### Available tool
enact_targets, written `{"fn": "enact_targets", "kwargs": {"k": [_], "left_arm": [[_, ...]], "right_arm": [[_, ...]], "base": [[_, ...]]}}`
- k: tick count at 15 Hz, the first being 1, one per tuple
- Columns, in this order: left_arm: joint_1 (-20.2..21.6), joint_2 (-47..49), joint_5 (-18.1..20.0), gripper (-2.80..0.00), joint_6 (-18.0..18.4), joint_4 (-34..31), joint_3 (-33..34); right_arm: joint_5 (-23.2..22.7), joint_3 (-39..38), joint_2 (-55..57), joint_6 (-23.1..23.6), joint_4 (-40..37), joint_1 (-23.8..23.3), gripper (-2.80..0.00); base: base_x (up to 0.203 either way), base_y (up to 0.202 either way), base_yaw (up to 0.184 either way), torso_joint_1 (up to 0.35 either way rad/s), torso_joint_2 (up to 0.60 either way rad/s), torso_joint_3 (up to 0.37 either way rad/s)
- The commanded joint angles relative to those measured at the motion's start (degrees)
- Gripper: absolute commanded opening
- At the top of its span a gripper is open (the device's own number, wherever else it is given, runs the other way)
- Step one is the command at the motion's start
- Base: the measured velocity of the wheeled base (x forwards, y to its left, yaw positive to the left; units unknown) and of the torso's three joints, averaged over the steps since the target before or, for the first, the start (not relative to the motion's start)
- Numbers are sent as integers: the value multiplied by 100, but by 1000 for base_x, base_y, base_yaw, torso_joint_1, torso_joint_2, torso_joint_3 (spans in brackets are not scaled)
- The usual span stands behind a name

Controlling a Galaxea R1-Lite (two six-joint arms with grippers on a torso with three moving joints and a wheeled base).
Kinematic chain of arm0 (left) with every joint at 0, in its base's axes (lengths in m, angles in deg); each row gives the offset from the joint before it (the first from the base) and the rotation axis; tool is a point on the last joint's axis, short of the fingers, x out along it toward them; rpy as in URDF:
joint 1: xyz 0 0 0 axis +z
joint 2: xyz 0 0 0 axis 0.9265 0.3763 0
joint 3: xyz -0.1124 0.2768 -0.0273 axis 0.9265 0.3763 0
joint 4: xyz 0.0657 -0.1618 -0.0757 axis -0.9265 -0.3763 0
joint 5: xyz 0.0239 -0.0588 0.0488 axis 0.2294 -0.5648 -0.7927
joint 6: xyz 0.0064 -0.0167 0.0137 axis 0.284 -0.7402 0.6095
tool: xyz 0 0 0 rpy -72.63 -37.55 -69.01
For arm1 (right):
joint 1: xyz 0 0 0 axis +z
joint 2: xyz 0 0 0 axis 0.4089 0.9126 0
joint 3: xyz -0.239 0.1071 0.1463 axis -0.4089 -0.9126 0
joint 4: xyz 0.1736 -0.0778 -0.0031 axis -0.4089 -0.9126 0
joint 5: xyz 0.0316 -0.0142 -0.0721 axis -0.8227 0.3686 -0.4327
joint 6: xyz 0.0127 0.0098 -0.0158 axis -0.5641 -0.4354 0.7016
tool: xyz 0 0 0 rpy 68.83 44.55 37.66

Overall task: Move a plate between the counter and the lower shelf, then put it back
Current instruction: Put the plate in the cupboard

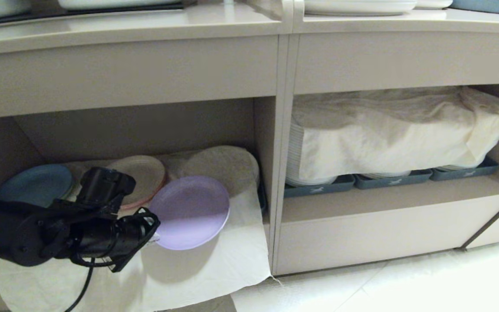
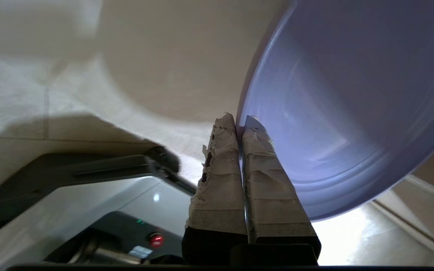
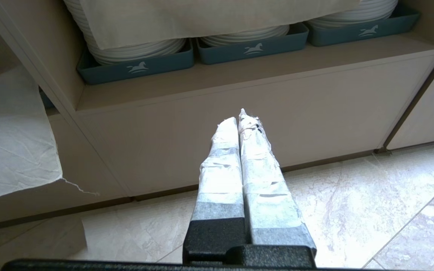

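Note:
The lavender plate (image 1: 191,211) hangs tilted in front of the lower shelf (image 1: 249,203), over the cream cloth (image 1: 215,264) that drapes off the shelf's front edge. My left gripper (image 1: 155,236) is shut on the plate's left rim. In the left wrist view the two taped fingers (image 2: 217,169) pinch the rim of the plate (image 2: 352,105) between them. The counter (image 1: 124,30) runs along the top of the head view. My right gripper (image 3: 241,118) is shut and empty, low over the floor in front of the right cubby.
Blue (image 1: 35,184) and beige-pink (image 1: 143,173) plates lie at the back of the lower shelf. The right cubby holds grey-blue trays (image 1: 388,178) of stacked white plates under a cloth (image 1: 388,130). A vertical divider (image 1: 282,173) separates the cubbies. White plates (image 1: 358,6) stand on the counter.

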Motion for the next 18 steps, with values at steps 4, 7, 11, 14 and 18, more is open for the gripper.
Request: {"fn": "enact_targets", "kwargs": {"k": [4, 7, 11, 14, 18], "left_arm": [[-85, 280, -21, -280, -272, 9, -474], [-141, 499, -151, -280, -420, 4, -701], [-268, 689, -276, -280, -670, 5, -986], [-323, 785, -336, -280, -679, 4, -1174], [-323, 898, -428, -280, -679, -5, -1399]], "right_arm": [[2, 0, 9, -2, 4, 6, -280], [2, 0, 5, -2, -1, 6, -280], [2, 0, 0, -2, 4, -2, -280], [2, 0, 0, -2, -4, -2, -280], [2, 0, 0, -2, 4, 6, -280]], "base": [[0, 0, 0, 0, 0, 0], [0, 0, 0, 0, 0, 0], [0, 0, 0, 0, 0, 0], [0, 0, 0, 0, 0, 0], [0, 0, 0, 0, 0, 0]]}}
